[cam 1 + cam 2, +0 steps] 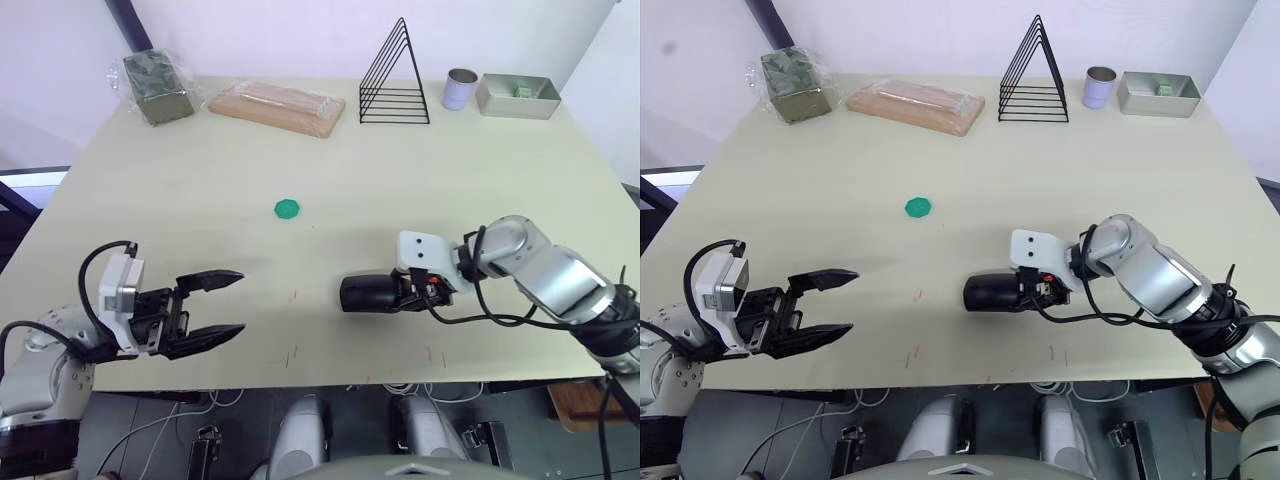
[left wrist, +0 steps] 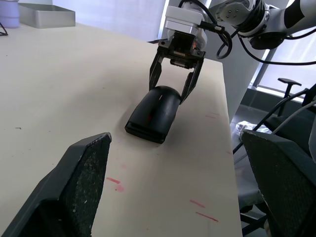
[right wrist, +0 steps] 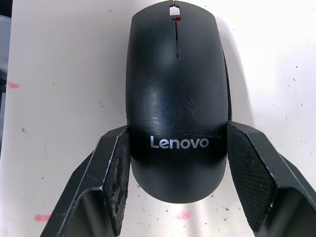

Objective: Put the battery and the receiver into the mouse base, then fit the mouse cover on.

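Between right pincer [image 3: 175, 197] fingers: mouse cover [image 3: 175, 98]

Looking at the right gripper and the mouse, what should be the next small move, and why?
Probably the right gripper should open a little and draw back from the mouse. The mouse cover already sits on top, closed and flush as far as the right wrist view shows, and the fingers stand at its two sides near the rear. The left gripper hangs open, apart from it.

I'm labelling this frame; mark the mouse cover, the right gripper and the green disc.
mouse cover [image 3: 175, 98]: right wrist view, middle of its top.
right gripper [image 3: 177, 165]: right wrist view, midway between fingertips.
green disc [image 1: 288, 208]: left eye view, centre.
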